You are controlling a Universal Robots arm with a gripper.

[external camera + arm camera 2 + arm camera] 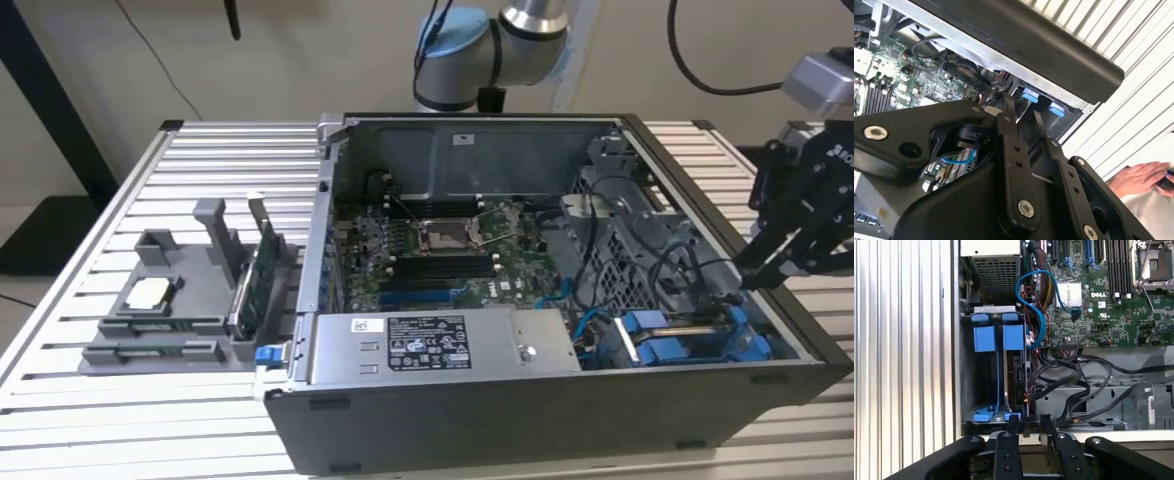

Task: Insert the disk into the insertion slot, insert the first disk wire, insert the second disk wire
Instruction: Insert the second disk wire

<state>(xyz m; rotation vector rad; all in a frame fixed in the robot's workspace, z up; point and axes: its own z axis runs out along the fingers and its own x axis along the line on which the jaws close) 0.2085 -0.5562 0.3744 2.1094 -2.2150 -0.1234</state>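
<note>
The insertion slot (pixel 985 390) is a dark metal bay with bright blue rails in the corner of the open computer case, also seen in the exterior view (pixel 683 338). A dark block (pixel 1017 374) stands edge-on in the bay's half nearer the motherboard; I cannot tell if it is the disk. A blue cable (pixel 1030 299) loops beside the bay, and black cables (pixel 1070 381) run past it. My gripper (pixel 1029 421) hangs over the case's rim just outside the bay, open by a narrow gap with nothing between its fingers. It also appears in the second wrist view (pixel 1022 109) and the exterior view (pixel 758 272).
The case (pixel 400 425) lies open on a slatted metal table (pixel 174 420). A labelled power supply (pixel 441 345) sits beside the bay. A grey tray (pixel 160 300) with upright holders and a green circuit card (pixel 263 268) stands at the exterior view's left. A person's hand (pixel 1140 179) rests past the case.
</note>
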